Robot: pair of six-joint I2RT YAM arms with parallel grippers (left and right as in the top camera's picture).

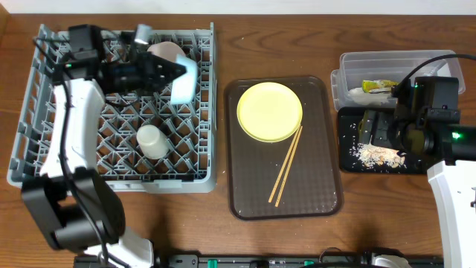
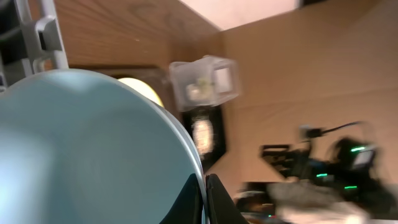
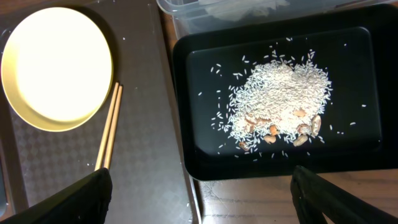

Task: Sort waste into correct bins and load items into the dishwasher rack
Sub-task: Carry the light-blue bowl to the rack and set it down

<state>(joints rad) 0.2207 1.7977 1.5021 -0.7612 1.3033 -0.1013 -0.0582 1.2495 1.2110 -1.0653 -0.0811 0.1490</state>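
One rack (image 1: pixel 44 160) is counted at 9 o'clock, holding one light blue bowl (image 1: pixel 186 83), one pinkish bowl (image 1: pixel 165 52) and one cup (image 1: pixel 151 141). One brown tray (image 1: pixel 312 197) at centre carries one plate (image 1: pixel 269 112) and two chopsticks (image 1: pixel 286 165). At 3 o'clock, one clear tub (image 1: pixel 349 63), one black tray (image 1: pixel 349 160), one wrapper (image 1: pixel 379 85) and one leftovers pile (image 3: pixel 280 99) are counted.

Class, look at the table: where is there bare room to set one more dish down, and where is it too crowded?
Free: the brown tray below the plate, left of the chopsticks; rack cells around the white cup. Crowded: the rack's back, where the left gripper clamps the blue bowl.
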